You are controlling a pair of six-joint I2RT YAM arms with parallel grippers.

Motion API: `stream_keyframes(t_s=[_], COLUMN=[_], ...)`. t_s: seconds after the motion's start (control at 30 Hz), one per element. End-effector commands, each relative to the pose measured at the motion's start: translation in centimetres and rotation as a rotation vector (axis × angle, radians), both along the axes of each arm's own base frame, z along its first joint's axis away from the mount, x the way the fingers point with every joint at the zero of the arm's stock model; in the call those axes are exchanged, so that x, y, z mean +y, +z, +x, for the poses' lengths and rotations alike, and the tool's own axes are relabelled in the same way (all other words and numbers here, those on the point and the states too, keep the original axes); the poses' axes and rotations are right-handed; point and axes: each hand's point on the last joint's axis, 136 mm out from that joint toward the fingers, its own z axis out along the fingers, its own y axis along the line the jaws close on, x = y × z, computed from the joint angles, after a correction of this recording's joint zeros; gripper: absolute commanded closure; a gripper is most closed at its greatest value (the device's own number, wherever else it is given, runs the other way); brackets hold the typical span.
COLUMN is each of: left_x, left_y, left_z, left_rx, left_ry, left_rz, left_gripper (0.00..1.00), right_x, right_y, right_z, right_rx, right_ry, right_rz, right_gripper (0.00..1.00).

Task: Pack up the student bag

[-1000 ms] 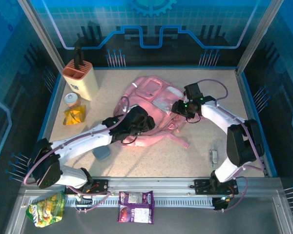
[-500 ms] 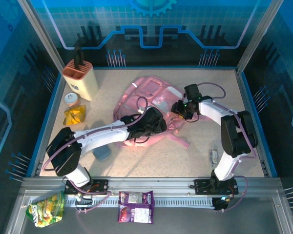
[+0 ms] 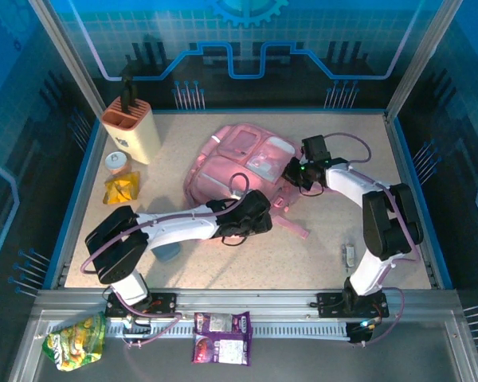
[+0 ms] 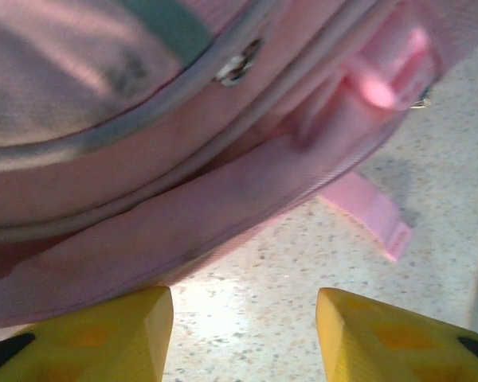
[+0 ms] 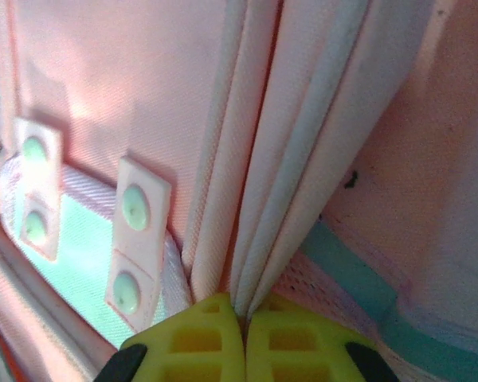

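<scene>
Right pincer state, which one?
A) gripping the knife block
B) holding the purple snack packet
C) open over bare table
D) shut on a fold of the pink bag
D: in the right wrist view, the right pincer has its yellow jaws pressed together, with folds of the student bag running down into the seam between them.
</scene>
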Motion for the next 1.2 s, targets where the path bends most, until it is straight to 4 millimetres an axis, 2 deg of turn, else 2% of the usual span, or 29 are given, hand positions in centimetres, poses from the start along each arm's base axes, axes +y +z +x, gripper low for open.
stream_keyframes(t_s=[0.0, 0.1, 0.23, 0.37, 0.47, 0.57, 0.63, 0.73, 0.83, 0.93, 1.0, 1.07, 1.17], left_x=[1.5, 2.8, 5.7, 8.7, 10.9, 12.8, 14.0, 13.8, 14.3, 13.8, 13.3, 12.1, 9.2], left_y=[-1.5, -2.6, -3.6, -3.4, -1.8, -0.4, 0.3, 1.5, 2.6, 4.6, 6.0, 7.3, 9.0], left_z=[0.5, 1.3, 2.6, 3.9, 5.9, 7.7, 8.0, 7.4, 5.5, 3.9, 3.1, 2.5, 2.1], left_rx=[0.022, 0.043, 0.036, 0.023, -0.059, -0.111, -0.121, -0.135, -0.121, -0.156, -0.165, -0.166, -0.205], left_ry=[0.034, 0.056, 0.095, 0.136, 0.154, 0.16, 0.171, 0.113, 0.108, 0.094, 0.1, 0.088, 0.026], left_rz=[0.035, 0.054, 0.118, 0.159, 0.185, 0.214, 0.25, 0.228, 0.204, 0.134, 0.088, 0.049, 0.03], left_gripper=[0.51, 0.55, 0.56, 0.56, 0.54, 0.52, 0.5, 0.44, 0.41, 0.39, 0.39, 0.41, 0.42], right_x=[0.7, 0.8, 1.6, 1.4, 2.2, 4.8, 5.9, 6.5, 5.9, 5.8, 5.6, 5.8, 6.0], right_y=[4.4, 6.5, 10.1, 13.0, 13.4, 12.6, 11.8, 11.0, 10.2, 10.2, 9.4, 9.5, 9.8], right_z=[1.1, 0.9, 0.3, -0.8, -2.0, -3.4, -4.1, -4.8, -5.3, -5.7, -6.3, -6.6, -7.0], right_rx=[-0.138, -0.179, -0.229, -0.262, -0.271, -0.272, -0.256, -0.272, -0.275, -0.276, -0.257, -0.243, -0.234], right_ry=[0.019, 0.028, 0.054, 0.025, 0.016, 0.053, 0.058, 0.036, -0.003, -0.015, -0.018, -0.018, -0.022], right_rz=[0.044, 0.073, 0.157, 0.195, 0.222, 0.241, 0.229, 0.224, 0.206, 0.22, 0.224, 0.243, 0.272], right_gripper=[1.0, 1.0, 1.0, 1.0, 1.0, 1.0, 1.0, 1.0, 1.0, 1.0, 1.0, 1.0, 1.0])
